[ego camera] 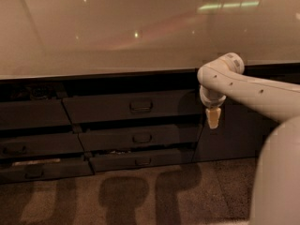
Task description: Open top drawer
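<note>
Glossy pale countertop (117, 32) in dim light
Gripper (213, 118) hangs just right of the top drawer (98, 108), whose handle (141, 106) lies leftward; grip state cannot be told

The top drawer (103, 108) has a dark grey front with a smooth, matt finish, and its small handle (140, 106) looks of the same dull dark material. Above the top drawer, the countertop (117, 32) is pale and very glossy; it mirrors lights as bright spots. The lower drawers (108, 139) under the top drawer show the same matt dark surface. Right of the top drawer hangs the gripper (213, 117), cream and matt, on an arm (253, 90) with a smooth white shell, plastic-looking and slightly shiny. Below the top drawer, the floor (140, 196) looks rough and speckled, like carpet.
</note>
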{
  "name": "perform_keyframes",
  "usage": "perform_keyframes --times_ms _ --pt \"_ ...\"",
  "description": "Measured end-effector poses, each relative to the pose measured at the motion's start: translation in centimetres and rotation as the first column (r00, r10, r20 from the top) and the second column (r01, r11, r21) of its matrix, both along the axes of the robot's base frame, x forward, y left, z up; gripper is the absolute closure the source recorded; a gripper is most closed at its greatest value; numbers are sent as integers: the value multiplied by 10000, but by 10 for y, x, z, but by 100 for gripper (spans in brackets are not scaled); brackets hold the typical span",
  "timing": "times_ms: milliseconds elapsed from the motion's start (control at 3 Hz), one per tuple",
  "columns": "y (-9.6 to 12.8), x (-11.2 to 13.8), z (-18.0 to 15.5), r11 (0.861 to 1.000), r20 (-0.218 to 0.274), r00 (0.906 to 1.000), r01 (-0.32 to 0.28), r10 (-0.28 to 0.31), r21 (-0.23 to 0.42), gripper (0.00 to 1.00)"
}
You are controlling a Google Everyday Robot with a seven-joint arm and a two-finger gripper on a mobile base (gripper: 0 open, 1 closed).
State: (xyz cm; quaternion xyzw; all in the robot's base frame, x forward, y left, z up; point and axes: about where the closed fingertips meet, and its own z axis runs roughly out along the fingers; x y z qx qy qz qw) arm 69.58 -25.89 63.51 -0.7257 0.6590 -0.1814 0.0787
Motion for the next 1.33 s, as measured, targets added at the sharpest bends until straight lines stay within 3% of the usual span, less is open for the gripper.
perform_keyframes --times_ms 333,667,1333 --pt "-14 17 -17 9991 -530 9983 219 -239 -377 0" --pt "-14 17 -17 9991 -530 9983 219 -239 -377 0" --pt "-14 17 -17 9991 -531 9983 219 -239 -377 42"
